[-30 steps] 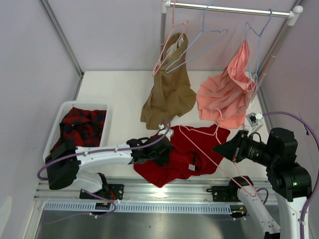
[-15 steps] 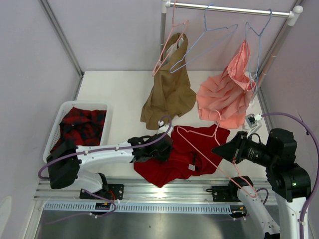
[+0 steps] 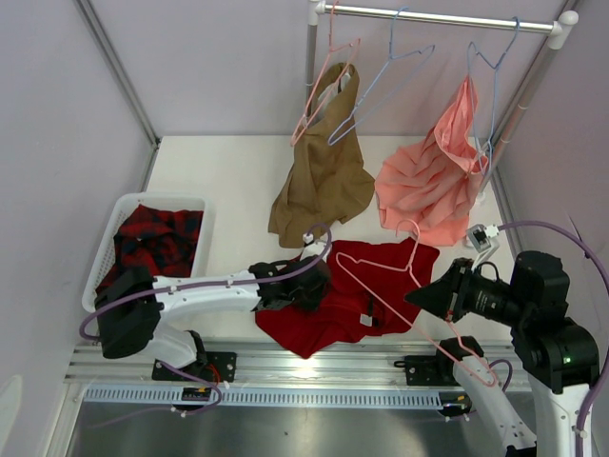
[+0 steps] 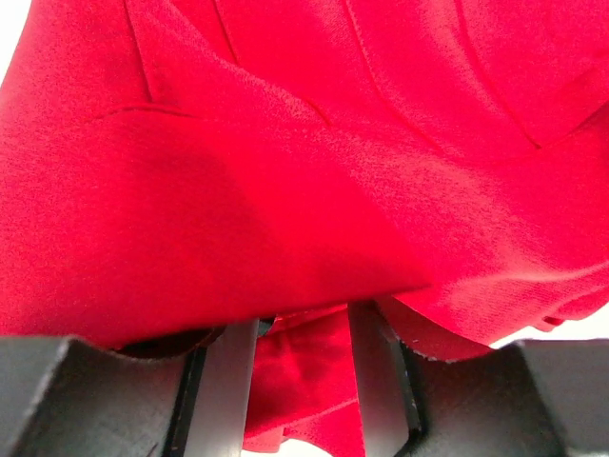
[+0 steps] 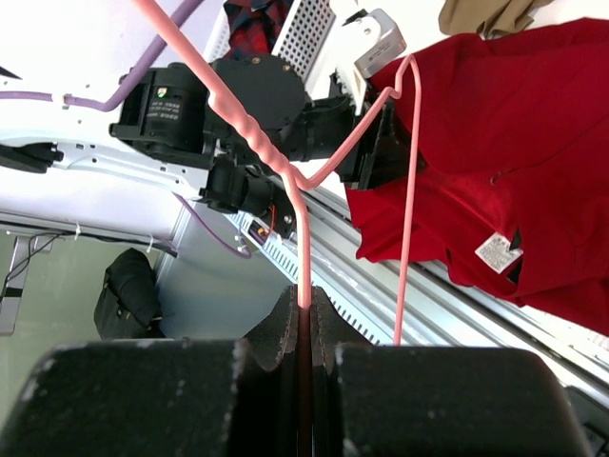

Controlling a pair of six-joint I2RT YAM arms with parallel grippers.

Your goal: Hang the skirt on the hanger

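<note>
The deep-red skirt (image 3: 376, 276) lies crumpled on the table in front of the arms. My left gripper (image 3: 306, 286) is pushed into its left edge. In the left wrist view the skirt (image 4: 285, 143) fills the frame, and a loose fold hangs between the parted fingers (image 4: 233, 381) of the left gripper (image 4: 303, 381). My right gripper (image 3: 411, 295) is shut on the pale-pink hanger (image 3: 415, 246), which it holds tilted over the skirt's right half. In the right wrist view the hanger (image 5: 303, 248) runs straight out of the closed right gripper (image 5: 306, 305), above the skirt (image 5: 514, 143).
A white basket (image 3: 195, 205) at the left holds a red-and-black plaid garment (image 3: 152, 243). A rail (image 3: 438, 17) at the back carries a tan garment (image 3: 324, 181), a salmon-pink garment (image 3: 428, 186) and light-blue hangers (image 3: 381, 81). A metal rail runs along the near table edge.
The right arm has drifted slightly to the near right, and the pink hanger has shifted a little with it. The empty blue hanger on the rail is swaying. The left gripper has stayed at the skirt's edge.
</note>
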